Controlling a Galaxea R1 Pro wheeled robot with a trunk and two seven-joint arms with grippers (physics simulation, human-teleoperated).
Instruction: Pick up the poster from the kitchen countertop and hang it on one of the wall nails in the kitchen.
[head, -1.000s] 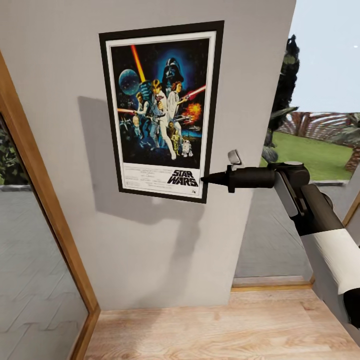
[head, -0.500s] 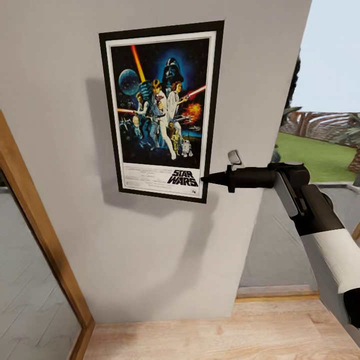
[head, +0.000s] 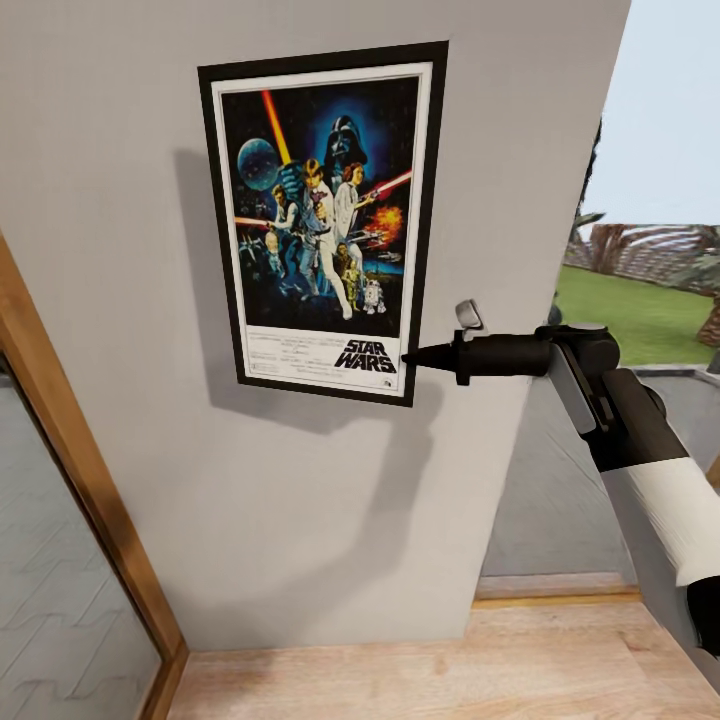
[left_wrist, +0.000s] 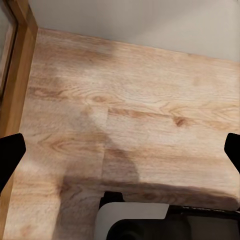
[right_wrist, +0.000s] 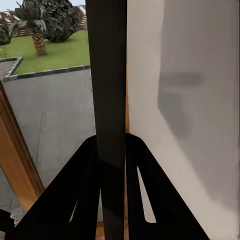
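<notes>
The poster (head: 322, 222) is held upright against the grey wall (head: 300, 520), long axis vertical, its shadow cast on the wall. It is pinched at its lower right edge by the right gripper (head: 412, 359), jaws pressed onto the frame edge, seen edge-on in the right wrist view (right_wrist: 110, 100). No nail is visible. The left gripper (left_wrist: 120, 150) is aimed at the wooden floor (left_wrist: 125, 100), jaws spread.

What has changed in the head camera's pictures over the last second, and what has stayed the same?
The wall's right edge and the wooden frame at the left have slid across the picture: the camera moved, not the things. The poster sits at the same spot in view, and the right end effector still clamps its lower right corner.
</notes>
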